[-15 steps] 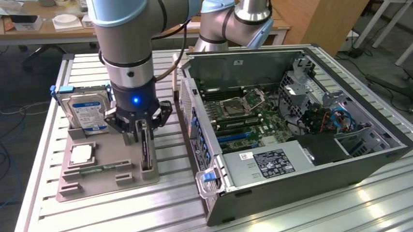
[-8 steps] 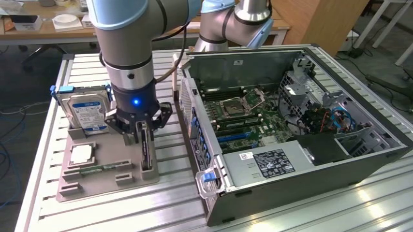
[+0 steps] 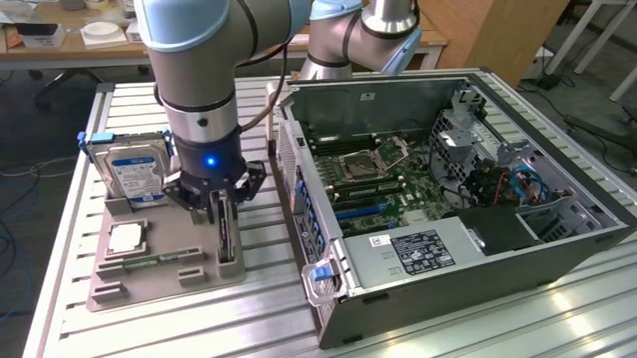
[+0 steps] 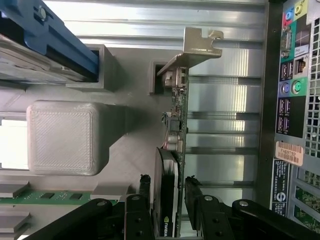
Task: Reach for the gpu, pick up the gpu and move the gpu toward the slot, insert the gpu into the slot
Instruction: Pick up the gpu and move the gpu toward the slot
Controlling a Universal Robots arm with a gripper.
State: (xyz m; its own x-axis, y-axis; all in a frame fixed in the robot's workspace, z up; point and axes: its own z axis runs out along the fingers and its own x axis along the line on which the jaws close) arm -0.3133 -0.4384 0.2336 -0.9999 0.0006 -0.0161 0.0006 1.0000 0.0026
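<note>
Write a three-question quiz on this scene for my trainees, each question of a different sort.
1. True or false: the gpu sits in the slot.
2. The gripper is: A) open, straddling the gpu; B) shut on the hard drive; C) inside the case.
3. Fill in: the gpu stands on edge in the grey ____.
Key: 1 false; 2 A; 3 holder.
</note>
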